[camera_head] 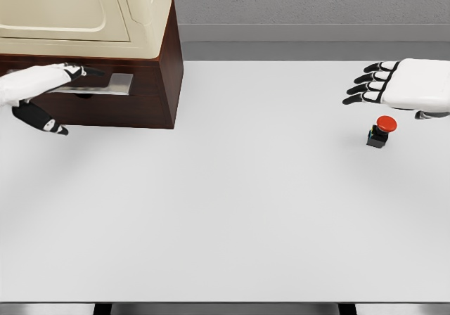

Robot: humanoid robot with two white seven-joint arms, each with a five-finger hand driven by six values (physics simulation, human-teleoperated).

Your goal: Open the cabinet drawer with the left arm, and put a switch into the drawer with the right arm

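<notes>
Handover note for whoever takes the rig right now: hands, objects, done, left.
Left hand: at the drawer handle of the brown cabinet, fingers along it; a firm grip cannot be confirmed.
Right hand: open, fingers extended, hovering above and just behind the switch, holding nothing.
Switch: red button on a black base, upright on the white table, far right.
Done: both hands positioned.
Left: the drawer looks closed, so pull it open, grasp the switch, carry it over, drop it in.
</notes>
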